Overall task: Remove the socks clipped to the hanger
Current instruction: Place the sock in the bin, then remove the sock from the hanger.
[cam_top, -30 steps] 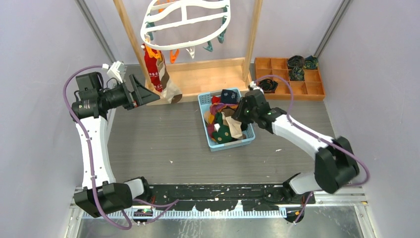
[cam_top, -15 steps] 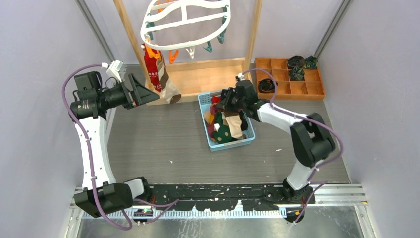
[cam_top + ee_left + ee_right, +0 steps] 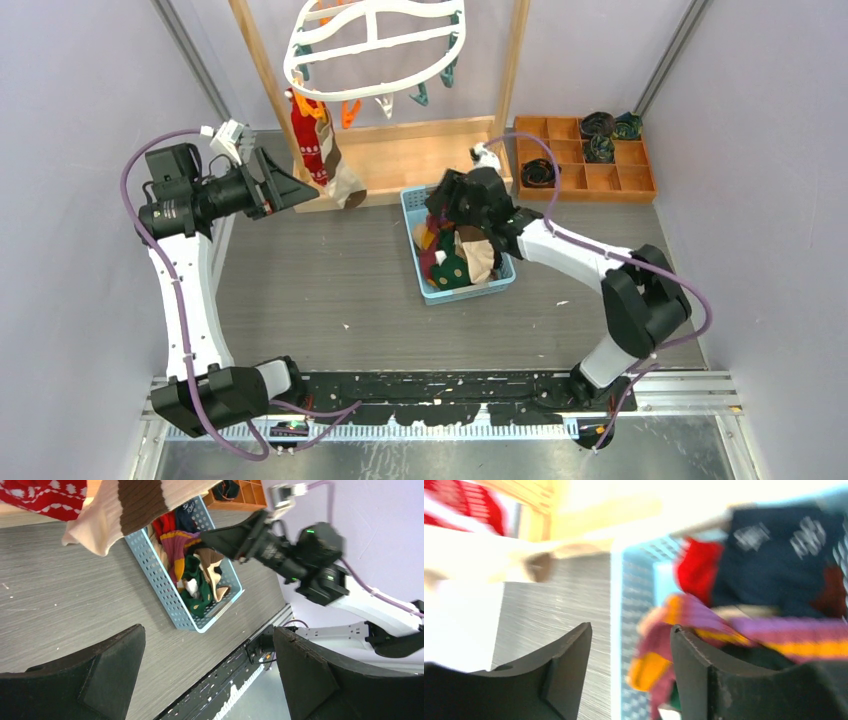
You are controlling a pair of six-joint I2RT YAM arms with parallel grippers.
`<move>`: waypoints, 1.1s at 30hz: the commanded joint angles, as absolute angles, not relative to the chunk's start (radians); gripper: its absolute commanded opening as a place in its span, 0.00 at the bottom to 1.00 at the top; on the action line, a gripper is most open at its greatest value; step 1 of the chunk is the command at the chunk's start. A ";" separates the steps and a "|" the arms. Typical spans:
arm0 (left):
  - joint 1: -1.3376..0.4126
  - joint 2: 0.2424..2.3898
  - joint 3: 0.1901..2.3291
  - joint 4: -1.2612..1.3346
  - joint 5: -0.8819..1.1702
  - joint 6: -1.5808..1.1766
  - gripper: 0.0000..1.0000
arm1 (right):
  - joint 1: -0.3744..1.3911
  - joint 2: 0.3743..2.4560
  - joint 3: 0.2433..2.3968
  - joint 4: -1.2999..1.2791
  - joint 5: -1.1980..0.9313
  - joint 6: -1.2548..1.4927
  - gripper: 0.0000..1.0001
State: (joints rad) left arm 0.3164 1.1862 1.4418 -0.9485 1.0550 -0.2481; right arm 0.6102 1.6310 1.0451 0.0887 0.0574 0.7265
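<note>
Two socks (image 3: 312, 145) hang clipped under the hanger's (image 3: 288, 62) left end, one red, one beige, overlapping. Left gripper (image 3: 295, 182) sits just beside them, jaws wide, empty. Right gripper (image 3: 630, 627) is below-right of the hanger over the blue basket (image 3: 432, 292), parted, holding nothing. Risk: I pinch both socks together, or tug sideways and swing the hanger instead of popping the clips (image 3: 350, 113).

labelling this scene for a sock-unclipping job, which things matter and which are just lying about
Job: white plastic oval hanger; red white-patterned sock and beige brown-striped sock clipped to it; light blue perforated basket, likely the drop bin.
Lying about: wooden compartment tray with rolled dark socks; light wooden rack.
</note>
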 commanded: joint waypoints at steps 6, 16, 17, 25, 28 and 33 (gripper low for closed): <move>0.351 1.208 1.507 -1.033 0.974 -0.182 1.00 | 0.888 1.670 1.376 0.234 0.350 0.311 0.87; 0.414 1.229 1.551 -1.090 1.020 -0.196 1.00 | 0.957 1.915 1.611 0.385 0.173 0.190 0.94; 0.420 1.230 1.551 -1.094 1.029 -0.194 1.00 | 0.958 1.932 1.633 0.383 0.169 0.189 0.94; 0.445 1.238 1.568 -1.124 1.081 -0.179 1.00 | 0.963 2.065 1.792 0.391 0.204 0.188 0.84; 0.447 1.222 1.565 -1.128 1.077 -0.164 1.00 | 0.956 2.079 1.830 0.357 0.170 0.227 0.52; 0.447 1.208 1.604 -1.177 1.095 -0.113 1.00 | 0.931 1.997 1.749 0.389 0.082 0.328 0.01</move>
